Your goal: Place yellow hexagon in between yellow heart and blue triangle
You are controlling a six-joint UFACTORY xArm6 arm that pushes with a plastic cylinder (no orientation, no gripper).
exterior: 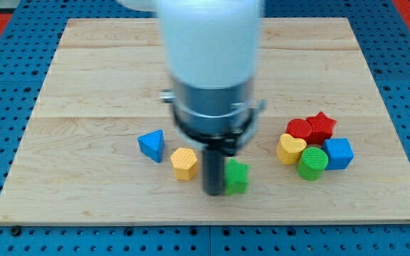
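The yellow hexagon (184,163) lies on the wooden board (84,78) just right of and below the blue triangle (151,145). The yellow heart (290,149) sits at the view's right, at the left edge of a cluster of blocks. My tip (213,192) is at the rod's lower end, between the yellow hexagon on its left and a green block (237,176) on its right, close to the green block. The arm's white and grey body hides the board's middle behind it.
The right cluster holds a red cylinder (300,129), a red star (322,126), a green cylinder (312,163) and a blue cube (338,153), all packed against the yellow heart. Blue pegboard surrounds the board.
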